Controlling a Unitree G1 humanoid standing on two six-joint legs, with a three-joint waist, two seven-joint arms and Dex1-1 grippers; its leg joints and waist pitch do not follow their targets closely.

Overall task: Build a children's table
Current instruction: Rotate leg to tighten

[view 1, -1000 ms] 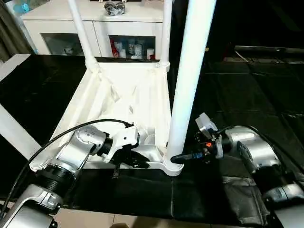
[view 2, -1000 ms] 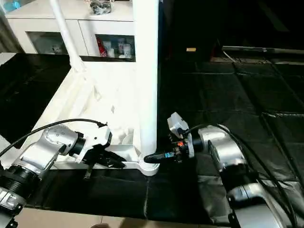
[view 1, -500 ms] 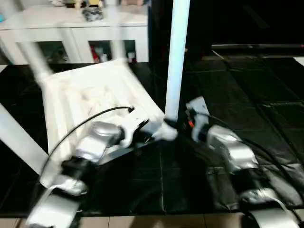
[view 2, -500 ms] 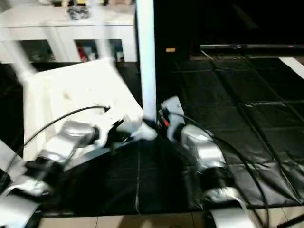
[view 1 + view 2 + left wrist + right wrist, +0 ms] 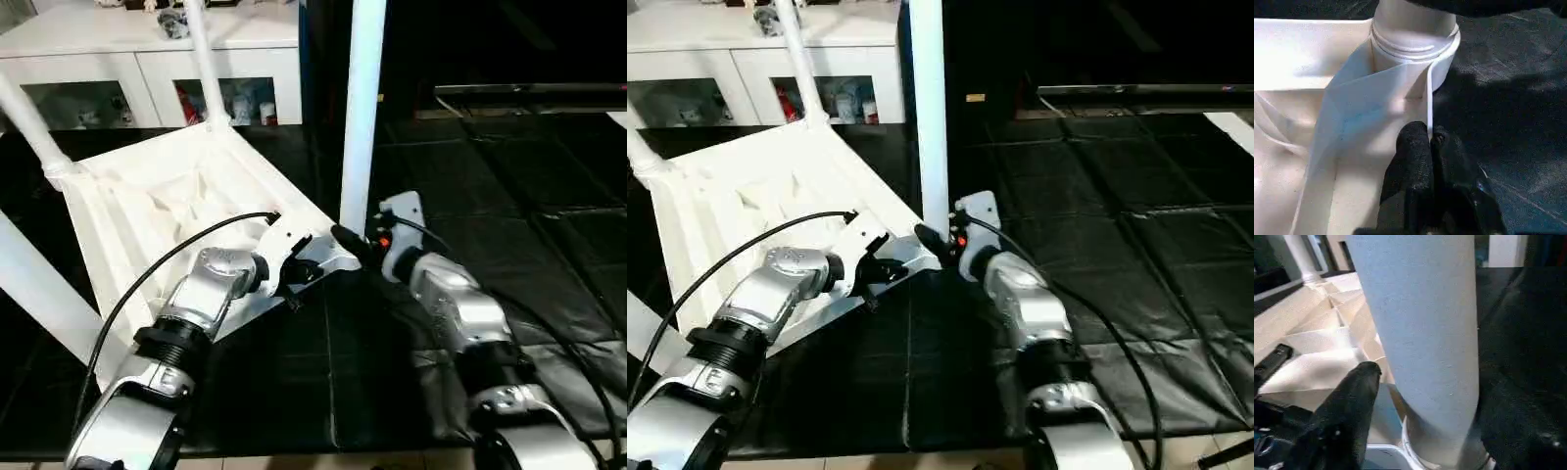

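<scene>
Head views: the white plastic children's table lies upside down on the black sheeted surface, ribbed underside up, tapered tube legs standing in its corner sockets, white glass-door cabinet behind. My left fingers sit at the near corner of the top; my right fingers reach to the foot of the nearest white leg. Left wrist view: my left fingers are pinched on the thin rim wall of the top, just beside the corner socket. Right wrist view: my right fingers are spread either side of the leg, one finger just beside it; contact I cannot tell.
</scene>
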